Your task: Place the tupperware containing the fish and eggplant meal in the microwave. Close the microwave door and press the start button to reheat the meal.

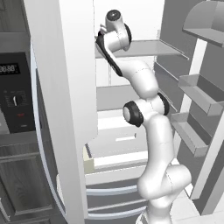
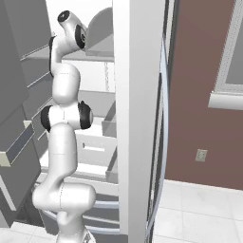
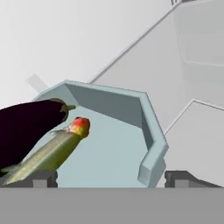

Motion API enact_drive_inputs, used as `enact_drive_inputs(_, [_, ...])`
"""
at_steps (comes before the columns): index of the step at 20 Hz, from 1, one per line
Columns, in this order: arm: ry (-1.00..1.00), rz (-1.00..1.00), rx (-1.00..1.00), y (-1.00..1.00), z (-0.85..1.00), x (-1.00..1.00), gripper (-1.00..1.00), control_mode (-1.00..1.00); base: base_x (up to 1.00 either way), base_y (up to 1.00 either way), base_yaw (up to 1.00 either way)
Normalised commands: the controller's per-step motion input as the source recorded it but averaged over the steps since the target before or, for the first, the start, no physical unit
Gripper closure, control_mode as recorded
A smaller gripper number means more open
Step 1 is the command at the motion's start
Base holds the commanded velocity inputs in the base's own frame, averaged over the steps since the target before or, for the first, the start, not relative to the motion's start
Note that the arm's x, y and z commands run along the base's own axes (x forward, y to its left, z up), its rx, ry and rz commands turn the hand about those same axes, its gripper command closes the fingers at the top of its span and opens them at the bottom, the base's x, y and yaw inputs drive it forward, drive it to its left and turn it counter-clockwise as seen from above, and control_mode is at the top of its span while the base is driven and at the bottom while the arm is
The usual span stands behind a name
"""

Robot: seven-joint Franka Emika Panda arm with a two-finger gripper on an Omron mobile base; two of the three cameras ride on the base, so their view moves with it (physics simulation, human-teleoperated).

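Pale blue tupperware with eggplant and fish sits between the spread gripper fingertips inside the fridge, grip unconfirmed; microwave loading, door, start all remain.

eggplant: cut at hand view's left edge | tupperware: near rim below frame | microwave: left part cut, display digits unreadable | jaw spacing: indeterminate
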Motion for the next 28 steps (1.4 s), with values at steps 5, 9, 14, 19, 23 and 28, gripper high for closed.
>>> enact_drive_inputs(5, [0.03, -0.04, -0.01, 0.00, -0.74, 0.20, 1.00, -1.00, 0.00, 0.00, 0.00])
enact_drive_inputs(9, [0.02, -0.04, -0.01, 0.00, -0.81, 0.13, 1.00, -1.00, 0.00, 0.00, 0.00])
enact_drive_inputs(14, [-0.01, -0.01, 0.00, 0.00, -0.40, 0.02, 1.00, -1.00, 0.00, 0.00, 0.00])
enact_drive_inputs(19, [-0.06, -0.01, 0.00, 0.00, -0.18, 0.00, 1.00, -1.00, 0.00, 0.00, 0.00])
enact_drive_inputs(23, [-0.08, -0.06, 0.00, 0.00, -0.34, 0.00, 1.00, -1.00, 0.00, 0.00, 0.00])
enact_drive_inputs(28, [-0.01, -0.10, 0.00, 0.00, -0.19, -0.17, 1.00, -1.00, 0.00, 0.00, 0.00])
